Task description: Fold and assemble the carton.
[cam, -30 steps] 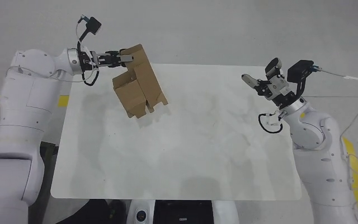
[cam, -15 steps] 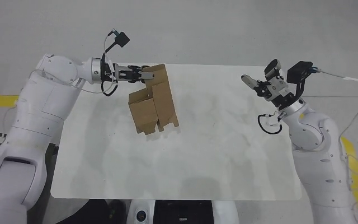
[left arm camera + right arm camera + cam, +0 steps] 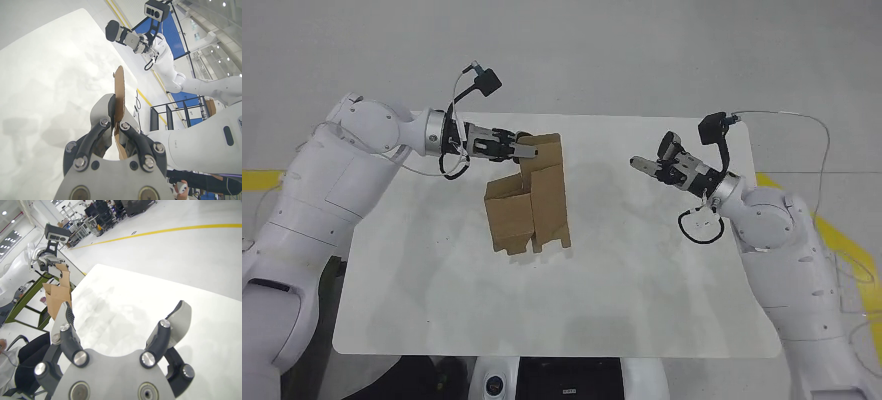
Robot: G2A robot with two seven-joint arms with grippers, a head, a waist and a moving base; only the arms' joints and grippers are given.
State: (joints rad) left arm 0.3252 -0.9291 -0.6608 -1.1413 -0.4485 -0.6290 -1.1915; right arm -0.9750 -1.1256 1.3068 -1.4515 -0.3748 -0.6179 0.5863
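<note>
Hanging from the left gripper (image 3: 526, 151), the brown cardboard carton (image 3: 532, 205) sits over the back left part of the white table (image 3: 592, 300), near the far edge. The gripper's 2 fingers are pinched tight on the carton's top flap (image 3: 119, 85). In the left wrist view the corrugated edge of that flap stands up thin between the pads, which press it from both sides.

Below the grip the carton drops down as a half-unfolded sleeve. From above, 1 shorter panel lies toward the left arm and 1 longer panel lies beside it, with loose flaps and a notch at the lower end. Whether that lower end touches the table or hangs just clear of it cannot be told. In the right wrist view the carton's lower part is hidden behind 1 finger.

The right gripper (image 3: 647, 165) is over the back right part of the table, well apart from the carton, with its fingertips turned toward it. Its 2 fingers are spread wide and hold nothing, and bare tabletop shows through the gap in the right wrist view.
</note>
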